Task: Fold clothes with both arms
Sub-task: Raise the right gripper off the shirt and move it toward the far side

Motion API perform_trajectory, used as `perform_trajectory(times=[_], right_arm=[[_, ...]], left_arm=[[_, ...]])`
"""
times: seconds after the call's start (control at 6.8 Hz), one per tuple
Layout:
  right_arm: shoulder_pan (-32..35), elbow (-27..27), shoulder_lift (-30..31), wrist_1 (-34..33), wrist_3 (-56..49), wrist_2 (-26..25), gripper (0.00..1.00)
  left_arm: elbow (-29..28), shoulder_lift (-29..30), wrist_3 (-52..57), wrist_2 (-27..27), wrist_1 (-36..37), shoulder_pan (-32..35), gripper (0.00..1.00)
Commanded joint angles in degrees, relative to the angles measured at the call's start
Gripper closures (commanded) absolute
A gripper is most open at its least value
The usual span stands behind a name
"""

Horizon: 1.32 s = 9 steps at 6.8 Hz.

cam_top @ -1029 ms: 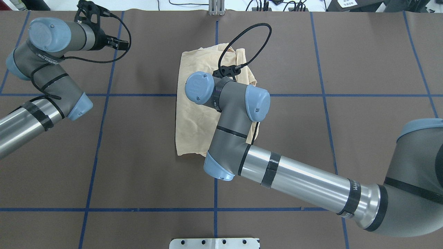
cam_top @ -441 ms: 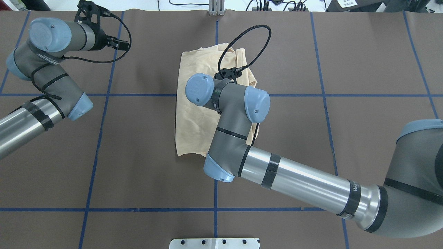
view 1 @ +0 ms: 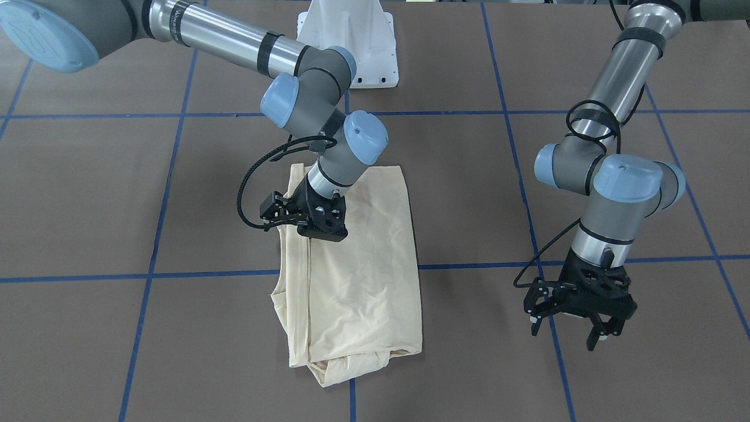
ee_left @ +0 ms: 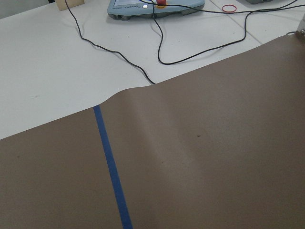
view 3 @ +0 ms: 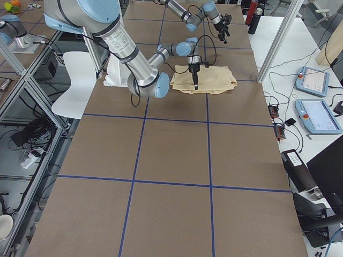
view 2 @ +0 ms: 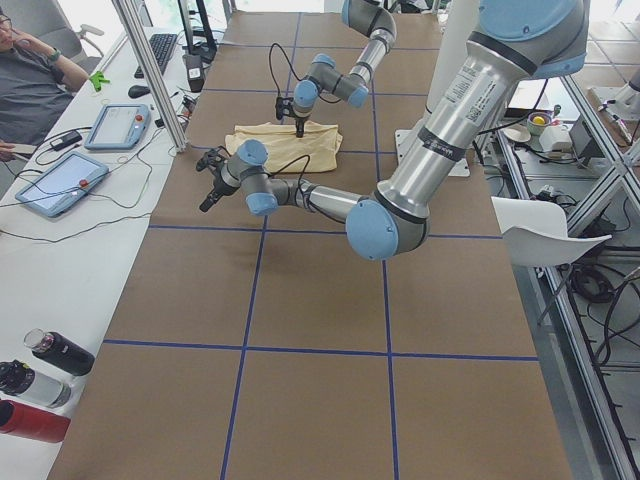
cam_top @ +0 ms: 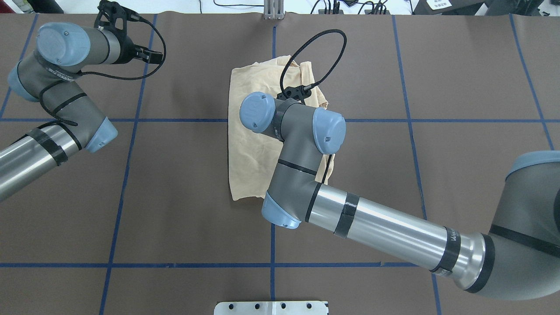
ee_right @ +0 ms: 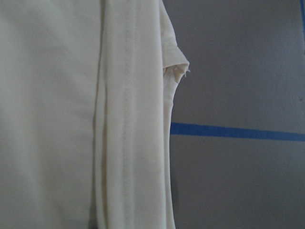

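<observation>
The cream-yellow shirt (cam_top: 249,144) lies folded into a long strip at the table's middle, print hidden; it also shows in the front view (view 1: 363,281). My right gripper (view 1: 322,235) is down on the strip's edge on the robot's right, open at the shirt's layered edge. In the overhead view the wrist hides it. The right wrist view shows the seamed edge (ee_right: 128,119) over brown table. My left gripper (view 1: 603,337) is open and empty, hovering above bare table far to the shirt's left; it also shows in the overhead view (cam_top: 113,15).
The white pedestal base (view 1: 351,47) stands at the robot's side. Blue tape lines (cam_top: 273,262) grid the brown table. Beyond the far edge a white bench holds tablets (view 2: 60,180), cables (ee_left: 157,47) and bottles (view 2: 40,370); a person (view 2: 25,70) sits there.
My right arm has shifted a little to the right in the overhead view, and the shirt has slid the same way with it. The left arm has not moved.
</observation>
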<state>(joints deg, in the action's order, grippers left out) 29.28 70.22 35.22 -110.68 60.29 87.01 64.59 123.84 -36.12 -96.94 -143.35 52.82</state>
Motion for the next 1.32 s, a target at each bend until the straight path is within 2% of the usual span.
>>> perform_trajectory(times=[0.0, 0.74, 1.03, 1.18], right_arm=[[1.74, 5.07, 4.3, -0.59, -3.5, 0.0, 0.0], [3.06, 12.55, 15.2, 2.3, -5.97, -0.53, 0.0], [4.81, 17.91, 15.06, 2.49, -8.53, 2.09, 0.0], [4.91, 18.72, 12.79, 2.58, -7.57, 4.03, 0.0]], left_arm=[[-0.08, 0.0, 0.0, 0.0, 0.0, -0.26, 0.0], [0.09, 0.0, 0.0, 0.0, -0.09, -0.35, 0.0], [0.01, -0.26, 0.0, 0.0, -0.09, -0.35, 0.0], [0.09, -0.26, 0.09, 0.0, 0.0, -0.35, 0.0]])
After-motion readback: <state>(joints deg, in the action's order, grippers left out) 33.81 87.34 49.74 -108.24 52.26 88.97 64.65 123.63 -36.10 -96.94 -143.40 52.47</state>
